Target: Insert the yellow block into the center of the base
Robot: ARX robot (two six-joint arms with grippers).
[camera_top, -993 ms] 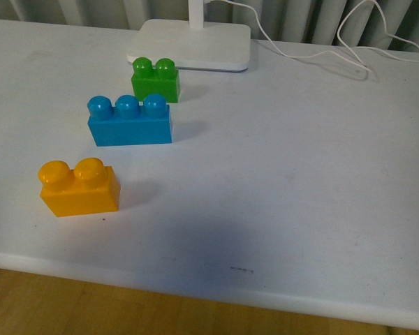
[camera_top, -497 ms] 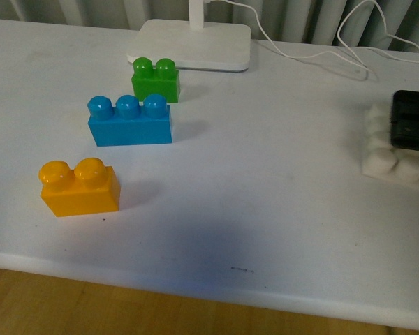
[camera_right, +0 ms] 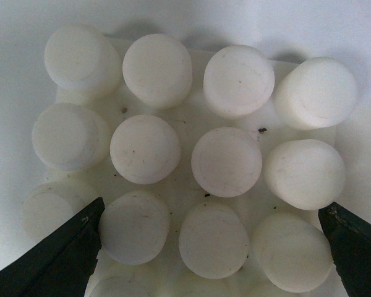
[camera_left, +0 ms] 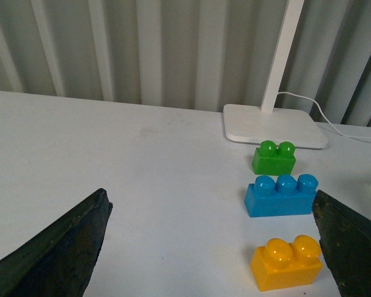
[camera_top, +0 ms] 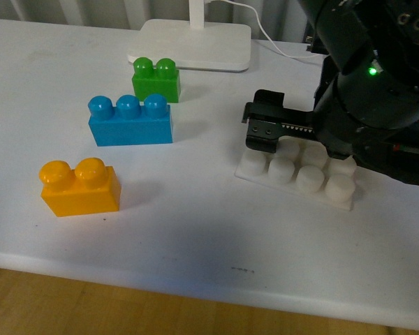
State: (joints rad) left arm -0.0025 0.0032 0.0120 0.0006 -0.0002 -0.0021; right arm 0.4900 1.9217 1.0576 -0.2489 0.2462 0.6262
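The yellow block [camera_top: 80, 187] stands upright near the table's front left, two studs up; the left wrist view shows the same yellow block [camera_left: 286, 263] just inside one finger of my left gripper [camera_left: 213, 247], which is open and holds nothing. The white studded base [camera_top: 309, 179] sits low over the table at centre right, with my right gripper [camera_top: 279, 136] shut on its far side. In the right wrist view the base [camera_right: 226, 162] fills the frame, and the right gripper [camera_right: 213, 247] has a finger at each side of it. My left gripper is out of the front view.
A blue three-stud brick [camera_top: 130, 122] and a green two-stud brick [camera_top: 155, 78] stand behind the yellow block. A white lamp foot [camera_top: 192, 43] with its cable [camera_top: 265, 31] is at the back. The table's front edge [camera_top: 195, 279] runs close below.
My right arm has come in from the right edge carrying the base and moved it left toward the table's middle. The bricks have not moved.
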